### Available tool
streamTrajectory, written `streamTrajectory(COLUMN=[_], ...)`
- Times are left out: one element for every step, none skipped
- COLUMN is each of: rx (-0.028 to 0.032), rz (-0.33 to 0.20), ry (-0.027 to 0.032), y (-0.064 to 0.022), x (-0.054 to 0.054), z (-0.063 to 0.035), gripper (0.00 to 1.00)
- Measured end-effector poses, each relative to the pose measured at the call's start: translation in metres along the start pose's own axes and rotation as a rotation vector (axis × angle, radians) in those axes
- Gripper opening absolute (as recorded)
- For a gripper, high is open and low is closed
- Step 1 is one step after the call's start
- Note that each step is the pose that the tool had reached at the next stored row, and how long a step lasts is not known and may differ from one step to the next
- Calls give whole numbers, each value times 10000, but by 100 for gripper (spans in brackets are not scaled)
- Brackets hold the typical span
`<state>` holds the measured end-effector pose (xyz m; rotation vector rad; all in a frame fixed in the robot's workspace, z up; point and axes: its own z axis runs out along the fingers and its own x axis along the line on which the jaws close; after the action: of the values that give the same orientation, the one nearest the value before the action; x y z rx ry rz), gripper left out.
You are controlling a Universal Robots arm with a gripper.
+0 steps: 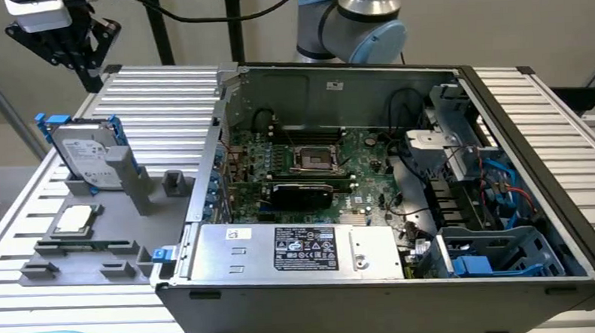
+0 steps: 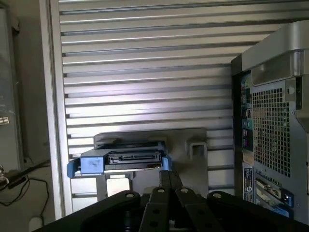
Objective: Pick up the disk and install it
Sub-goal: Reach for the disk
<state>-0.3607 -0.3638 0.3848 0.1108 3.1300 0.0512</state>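
Our gripper hangs closed and empty, clear of the disk, propped upright in its grey stand, we judge, for easy grasping.

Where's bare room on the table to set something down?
Bare table slats behind the disk, beside the computer case, and the strip at the exterior view's right of the case. Crowded: the grey fixture holding the disk.
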Motion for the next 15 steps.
streamTrajectory(rx=[9,18,27,36,43,50,56,62,67,72,76,80,83,84,86], rz=[1,2,4,3,3,3,5,6,6,6,7,6,6,6,2], ry=[17,36,53,73,90,107,123,139,156,172,189,204,220,232,241], y=[4,7,10,13,14,15,16,16,15,15,13,12,10,9,7], x=[46,92,138,186,231,277,323,367,411,458,505,546,590,627,661], z=[4,8,12,17,21,26,30,35,40,45,50,56,62,70,77], gripper=[11,11,11,11,11,11,11,11,11,11,11,11,11,11,11])
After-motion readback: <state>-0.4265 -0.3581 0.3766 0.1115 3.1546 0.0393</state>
